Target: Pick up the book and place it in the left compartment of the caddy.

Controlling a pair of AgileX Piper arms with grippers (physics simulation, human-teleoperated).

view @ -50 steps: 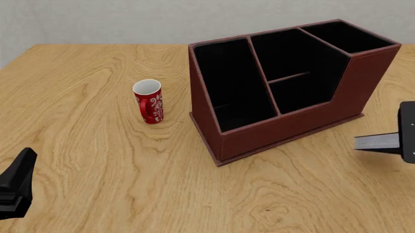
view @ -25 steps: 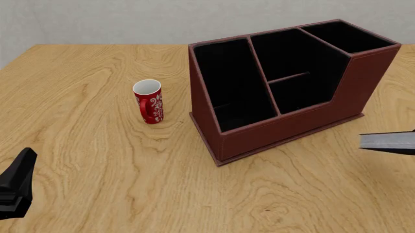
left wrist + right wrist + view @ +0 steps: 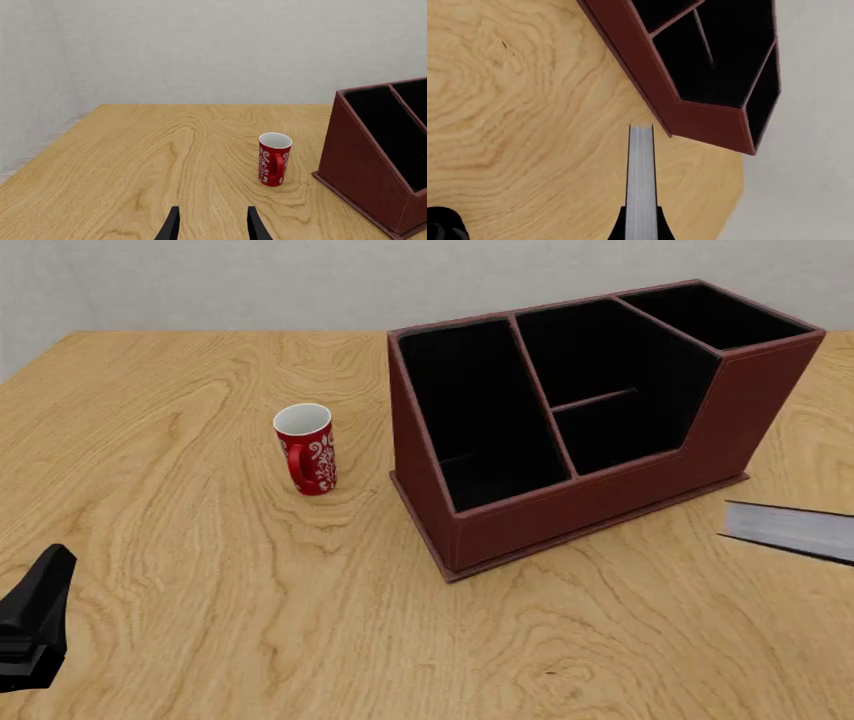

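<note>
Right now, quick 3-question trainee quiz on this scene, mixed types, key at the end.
1. True or false: the book already sits inside the caddy.
2. Which claw grips the book? A) left claw B) right claw C) neither
3. Fill in: the red mug stands on the table, ____ the caddy's left compartment.

Key: 1 false, it is off the caddy's right end. 2 B, its fingers clamp the book's sides in the right wrist view. 3 outside, apart from the end wall.

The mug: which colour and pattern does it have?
The mug is red with white swirls and a white inside; the left wrist view shows it best.
</note>
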